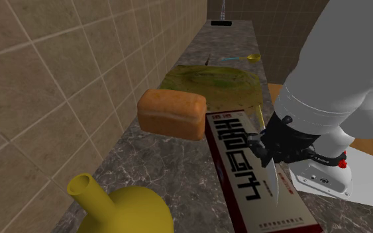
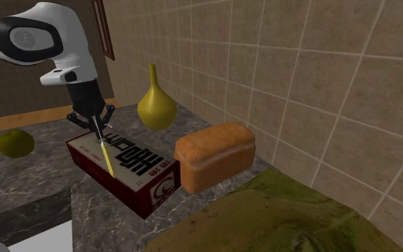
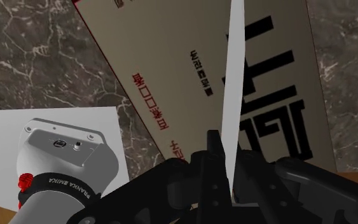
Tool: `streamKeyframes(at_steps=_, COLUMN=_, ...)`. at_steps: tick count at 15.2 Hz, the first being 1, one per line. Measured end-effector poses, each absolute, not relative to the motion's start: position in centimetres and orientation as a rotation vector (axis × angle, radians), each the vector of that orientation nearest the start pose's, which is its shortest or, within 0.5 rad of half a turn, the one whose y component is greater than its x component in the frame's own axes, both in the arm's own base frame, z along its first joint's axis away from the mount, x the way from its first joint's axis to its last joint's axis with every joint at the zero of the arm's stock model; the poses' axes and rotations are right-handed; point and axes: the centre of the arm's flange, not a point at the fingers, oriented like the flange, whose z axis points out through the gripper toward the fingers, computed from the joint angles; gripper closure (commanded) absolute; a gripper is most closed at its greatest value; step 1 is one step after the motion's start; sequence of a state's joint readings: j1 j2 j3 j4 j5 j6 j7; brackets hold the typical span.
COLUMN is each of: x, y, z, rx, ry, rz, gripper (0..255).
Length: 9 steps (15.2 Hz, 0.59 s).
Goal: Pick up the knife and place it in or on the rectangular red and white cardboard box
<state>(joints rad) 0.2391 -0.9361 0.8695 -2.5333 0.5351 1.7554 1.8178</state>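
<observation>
Gripper (image 1: pixel 275 155), black, two-fingered, hovering over box: jaws pinching knife with yellow handle and pale blade (image 2: pixel 107 156). Knife hanging lengthwise above top of long red and white cardboard box with black lettering (image 1: pixel 241 179). Brown bread loaf (image 1: pixel 171 112) sitting just beside one end of box, wall side. Yellow long-necked vase (image 1: pixel 122 208) standing near opposite end of box. Roughly rectangular olive-green mat (image 1: pixel 211 79) lying beyond box, past loaf. Grey marble counter (image 1: pixel 152 172) carrying everything.

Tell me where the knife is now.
In the second exterior view the knife hangs in the shut claw over the red and white box, left of the bread loaf.
</observation>
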Motion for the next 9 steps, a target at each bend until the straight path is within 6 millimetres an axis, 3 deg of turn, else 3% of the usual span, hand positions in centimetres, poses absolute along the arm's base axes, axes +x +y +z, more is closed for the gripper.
streamKeyframes(at_steps=4, x=10.6, y=34.6, z=42.7, rx=-2.721, ry=1.652, rz=-0.209, gripper=255)
streamKeyframes(at_steps=9, x=10.7, y=34.5, z=42.1, rx=-2.721, ry=1.652, rz=-0.209, gripper=255)
